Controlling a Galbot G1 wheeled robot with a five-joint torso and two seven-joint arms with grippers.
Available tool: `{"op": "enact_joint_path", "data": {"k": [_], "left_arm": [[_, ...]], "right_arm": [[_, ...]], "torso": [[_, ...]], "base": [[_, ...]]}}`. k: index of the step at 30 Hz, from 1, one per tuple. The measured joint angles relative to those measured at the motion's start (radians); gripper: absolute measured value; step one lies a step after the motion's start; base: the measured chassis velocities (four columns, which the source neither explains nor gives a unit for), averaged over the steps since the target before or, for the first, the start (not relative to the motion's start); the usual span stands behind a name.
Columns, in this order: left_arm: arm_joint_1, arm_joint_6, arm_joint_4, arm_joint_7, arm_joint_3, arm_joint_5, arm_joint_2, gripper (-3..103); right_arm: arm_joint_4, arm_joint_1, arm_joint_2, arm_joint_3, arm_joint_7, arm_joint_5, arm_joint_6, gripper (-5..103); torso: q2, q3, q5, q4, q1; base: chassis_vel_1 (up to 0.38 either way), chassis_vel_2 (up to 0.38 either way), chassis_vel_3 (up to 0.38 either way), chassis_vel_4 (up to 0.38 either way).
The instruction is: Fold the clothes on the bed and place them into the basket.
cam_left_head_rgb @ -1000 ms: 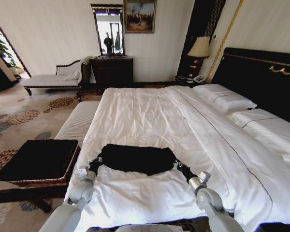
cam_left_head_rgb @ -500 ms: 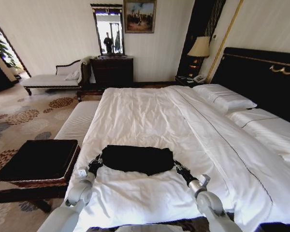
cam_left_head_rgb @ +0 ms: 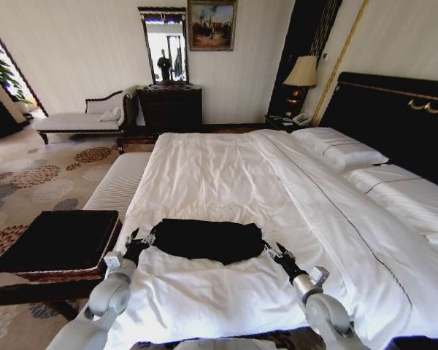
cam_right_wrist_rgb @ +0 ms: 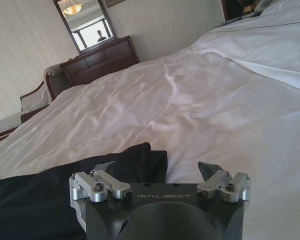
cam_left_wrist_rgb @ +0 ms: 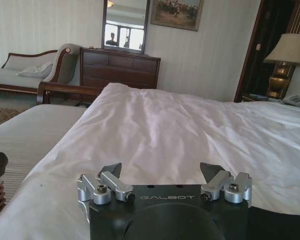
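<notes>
Head view shows the folded black T-shirt (cam_left_head_rgb: 207, 240) lying on the bed (cam_left_head_rgb: 226, 175) near its foot, the left hand (cam_left_head_rgb: 139, 240) and right hand (cam_left_head_rgb: 276, 251) at either end of it, fingers spread and gripping nothing. The basket (cam_left_head_rgb: 58, 240) stands beside the bed on the left. A shallow pinch could catch only the top layer or snag the duvet (cam_left_head_rgb: 292, 211), undoing the fold when lifted.
</notes>
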Motion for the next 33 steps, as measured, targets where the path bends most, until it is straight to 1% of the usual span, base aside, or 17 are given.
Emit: {"op": "enact_joint_path", "data": {"k": [2, 3, 4, 7, 8, 9, 10, 11, 13, 15, 16, 17, 18, 22, 23, 26, 33], "left_arm": [[-0.003, 0.000, 0.013, 0.000, 0.000, 0.001, -0.004, 91], [-0.001, 0.000, 0.041, 0.000, -0.004, 0.006, -0.017, 98], [-0.003, 0.000, 0.056, -0.002, -0.004, 0.014, -0.024, 98], [-0.003, -0.003, 0.057, -0.002, -0.008, 0.027, -0.035, 100], [0.020, -0.006, 0.033, -0.003, -0.026, 0.043, -0.044, 100], [0.040, -0.008, 0.020, -0.008, -0.038, 0.059, -0.049, 100], [0.074, -0.014, 0.002, -0.013, -0.063, 0.092, -0.057, 100], [0.074, -0.014, 0.002, -0.013, -0.063, 0.092, -0.057, 100], [0.152, -0.034, -0.041, -0.007, -0.115, 0.134, -0.073, 100], [0.191, -0.040, -0.067, 0.005, -0.133, 0.141, -0.076, 100], [0.191, -0.040, -0.067, 0.005, -0.133, 0.141, -0.076, 100], [0.206, -0.043, -0.080, 0.015, -0.136, 0.146, -0.076, 100], [0.223, -0.048, -0.094, 0.024, -0.139, 0.152, -0.078, 100], [0.286, -0.063, -0.135, 0.045, -0.166, 0.169, -0.095, 100], [0.326, -0.074, -0.164, 0.060, -0.180, 0.180, -0.103, 100], [0.393, -0.100, -0.216, 0.080, -0.194, 0.219, -0.114, 100], [0.437, -0.112, -0.253, 0.086, -0.195, 0.238, -0.129, 100]], "right_arm": [[-0.006, 0.013, -0.008, -0.012, 0.004, 0.004, -0.002, 93], [-0.016, 0.036, -0.026, -0.035, 0.009, 0.021, -0.009, 97], [-0.017, 0.040, -0.034, -0.038, 0.013, 0.042, -0.015, 99], [-0.012, 0.038, -0.041, -0.030, 0.021, 0.098, -0.035, 100], [-0.004, 0.037, -0.048, -0.013, 0.032, 0.158, -0.061, 100], [-0.002, 0.039, -0.052, -0.004, 0.041, 0.190, -0.074, 100], [-0.001, 0.045, -0.057, 0.006, 0.054, 0.239, -0.095, 100], [-0.001, 0.045, -0.057, 0.006, 0.054, 0.239, -0.095, 100], [-0.001, 0.063, -0.064, 0.023, 0.087, 0.353, -0.141, 100], [-0.001, 0.063, -0.059, 0.046, 0.105, 0.436, -0.171, 100], [-0.001, 0.063, -0.059, 0.046, 0.105, 0.436, -0.171, 100], [-0.001, 0.053, -0.046, 0.072, 0.114, 0.486, -0.185, 100], [-0.005, 0.043, -0.032, 0.093, 0.123, 0.526, -0.197, 100], [-0.032, 0.055, -0.016, 0.098, 0.137, 0.568, -0.214, 100], [-0.044, 0.063, -0.008, 0.092, 0.142, 0.587, -0.223, 100], [-0.061, 0.072, 0.007, 0.076, 0.141, 0.606, -0.247, 100], [-0.097, 0.096, 0.028, 0.023, 0.135, 0.592, -0.264, 100]], "torso": [[0.000, 0.000, 0.0000, 0.0003, 0.000], [0.000, 0.000, 0.0005, 0.0025, 0.000], [0.000, 0.000, 0.0003, 0.0029, 0.000], [0.000, 0.000, -0.0001, 0.0022, 0.000], [0.000, 0.000, -0.0002, 0.0008, 0.000], [0.000, 0.000, -0.0001, 0.0007, 0.000], [0.000, 0.000, 0.0000, 0.0010, 0.000], [0.000, 0.000, 0.0000, 0.0010, 0.000], [0.000, 0.000, 0.0003, 0.0026, 0.000], [0.000, 0.000, 0.0004, 0.0028, 0.000], [0.000, 0.000, 0.0004, 0.0028, 0.000], [0.000, 0.000, 0.0003, 0.0025, 0.000], [0.000, 0.000, -0.0003, 0.0003, 0.000], [0.000, 0.000, 0.0003, 0.0009, 0.000], [0.000, 0.000, 0.0004, 0.0024, 0.000], [0.000, 0.000, 0.0002, 0.0018, 0.000], [0.000, 0.000, 0.0001, 0.0016, 0.000]], "base": [[0.000, 0.000, 0.000, 0.000], [0.000, 0.000, 0.000, 0.000], [0.000, 0.000, 0.000, 0.000], [0.000, 0.000, 0.000, 0.000], [0.000, 0.000, 0.000, 0.000], [0.000, 0.000, 0.000, 0.000], [0.000, 0.000, 0.000, 0.000], [0.000, 0.000, 0.000, 0.000], [0.000, 0.000, 0.000, 0.000], [0.000, 0.000, 0.000, 0.000], [0.000, 0.000, 0.000, 0.000], [0.000, 0.000, 0.000, 0.000], [0.000, 0.000, 0.000, 0.000], [0.000, 0.000, 0.000, 0.000], [0.000, 0.000, 0.000, 0.000], [0.000, 0.000, 0.000, 0.000], [0.000, 0.000, 0.000, 0.000]]}}
